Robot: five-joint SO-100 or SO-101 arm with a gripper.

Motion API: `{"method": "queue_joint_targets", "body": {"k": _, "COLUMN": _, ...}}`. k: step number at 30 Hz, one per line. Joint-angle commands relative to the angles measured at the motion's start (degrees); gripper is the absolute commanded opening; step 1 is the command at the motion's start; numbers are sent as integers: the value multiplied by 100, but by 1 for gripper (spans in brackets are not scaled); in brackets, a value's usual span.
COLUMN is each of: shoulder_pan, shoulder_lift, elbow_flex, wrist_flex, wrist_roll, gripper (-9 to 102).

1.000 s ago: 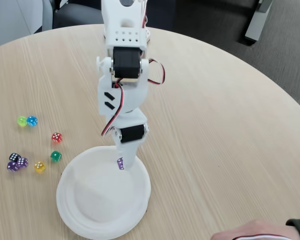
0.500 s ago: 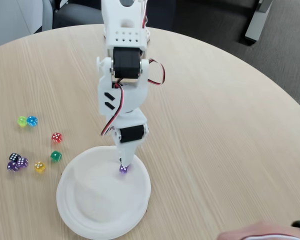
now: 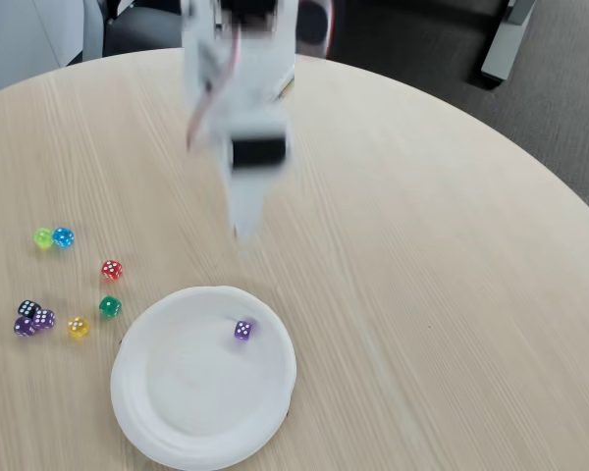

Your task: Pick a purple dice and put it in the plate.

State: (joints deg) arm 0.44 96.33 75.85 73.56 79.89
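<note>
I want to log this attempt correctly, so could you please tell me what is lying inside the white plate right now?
One purple dice lies inside the plate, near its upper right rim, clear of the blurred gripper. Nothing covers the plate's inside.

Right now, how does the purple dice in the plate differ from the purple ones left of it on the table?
The purple dice lies alone inside the plate, near its upper right rim; the two other purple dice sit on the bare table, pressed together beside a black die. The plate one is clear of everything; the table pair sits in a cluster. All look the same size, translucent purple with white pips.
</note>
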Motion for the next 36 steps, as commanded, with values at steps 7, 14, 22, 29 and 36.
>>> {"method": "queue_joint_targets", "body": {"k": 7, "shoulder_pan": -44, "shoulder_lift": 3023, "elbow_flex": 281, "wrist_flex": 519, "wrist_roll": -598, "gripper": 0}}
{"method": "queue_joint_targets", "body": {"k": 14, "shoulder_pan": -35, "shoulder_lift": 5361, "elbow_flex": 1793, "wrist_flex": 475, "wrist_roll": -976, "gripper": 0}}
{"method": "queue_joint_targets", "body": {"k": 22, "shoulder_pan": -35, "shoulder_lift": 7286, "elbow_flex": 4878, "wrist_flex": 431, "wrist_roll": -2030, "gripper": 0}}
{"method": "queue_joint_targets", "body": {"k": 29, "shoulder_pan": -35, "shoulder_lift": 8578, "elbow_flex": 6574, "wrist_flex": 290, "wrist_roll": -3041, "gripper": 0}}
{"method": "queue_joint_targets", "body": {"k": 36, "shoulder_pan": -35, "shoulder_lift": 8613, "elbow_flex": 7488, "wrist_flex": -352, "wrist_roll": -3771, "gripper": 0}}
